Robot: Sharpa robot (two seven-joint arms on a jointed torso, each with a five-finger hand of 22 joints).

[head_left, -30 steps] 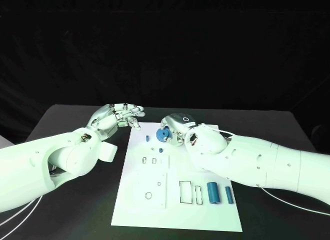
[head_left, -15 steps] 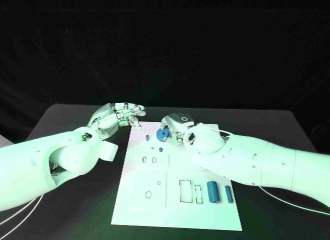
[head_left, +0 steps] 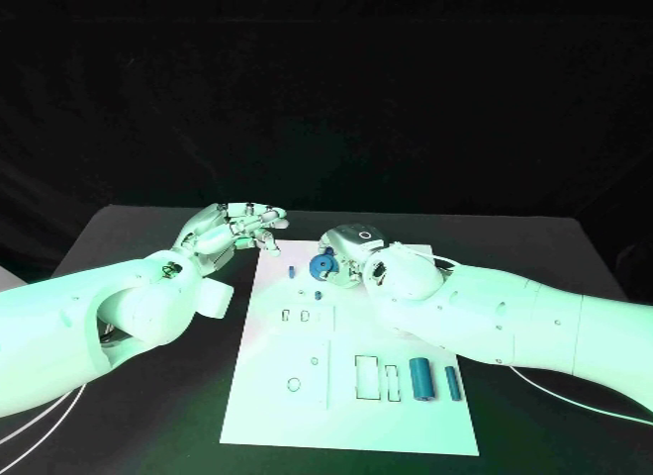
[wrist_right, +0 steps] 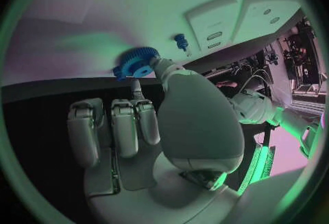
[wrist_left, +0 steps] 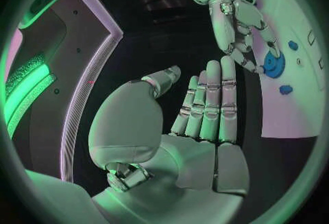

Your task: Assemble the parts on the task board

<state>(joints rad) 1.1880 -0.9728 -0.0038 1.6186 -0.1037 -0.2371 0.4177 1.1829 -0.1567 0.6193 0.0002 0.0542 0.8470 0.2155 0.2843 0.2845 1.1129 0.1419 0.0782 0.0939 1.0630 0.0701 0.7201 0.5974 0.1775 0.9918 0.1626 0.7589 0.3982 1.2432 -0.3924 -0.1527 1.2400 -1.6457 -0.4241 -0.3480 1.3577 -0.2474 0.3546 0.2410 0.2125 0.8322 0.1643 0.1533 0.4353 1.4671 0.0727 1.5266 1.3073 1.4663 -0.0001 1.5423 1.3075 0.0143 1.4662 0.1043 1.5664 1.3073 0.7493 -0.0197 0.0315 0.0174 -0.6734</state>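
Blue gear in right hand

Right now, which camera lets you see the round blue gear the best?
The right wrist view: the blue gear sits big and clear there, its toothed rim showing, pinched by the right hand. The head view shows it small, partly tucked behind that hand's fingers. The left wrist view shows it off to one side, over the task board.
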